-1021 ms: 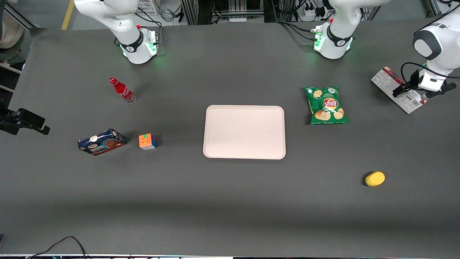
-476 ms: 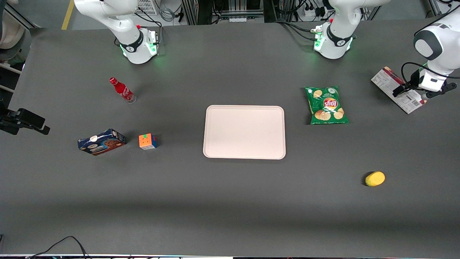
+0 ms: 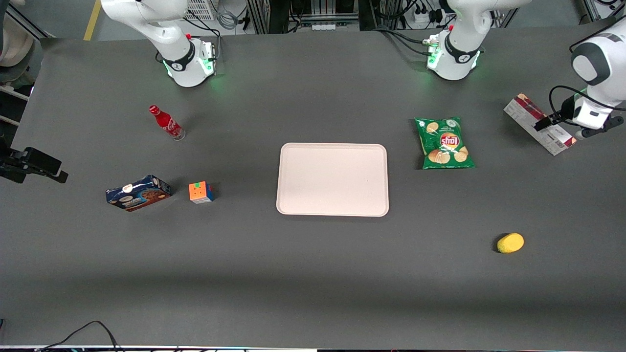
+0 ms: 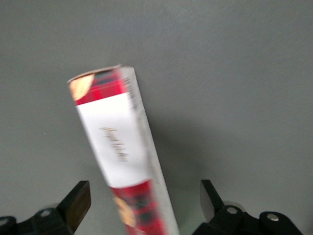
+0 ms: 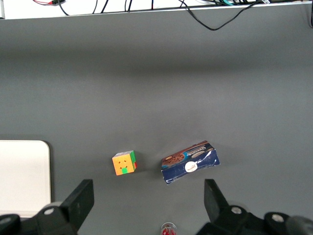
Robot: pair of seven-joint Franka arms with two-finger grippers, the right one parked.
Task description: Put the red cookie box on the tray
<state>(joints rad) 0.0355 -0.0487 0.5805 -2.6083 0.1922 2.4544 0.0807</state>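
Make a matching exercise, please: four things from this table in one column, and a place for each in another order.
1. green crisp bag
2. yellow lemon-shaped fruit
3. orange puzzle cube
4. long red tartan cookie box

a. beside the dark blue cookie box
b. under the gripper
c. beside the pale cream tray
d. alone, nearest the front camera

Pairs: 1-c, 2-d, 3-a, 4-b

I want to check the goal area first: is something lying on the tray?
Nothing lies on the tray; its whole pale surface shows. The red cookie box is on the table toward the working arm's end, and the open gripper is over it.
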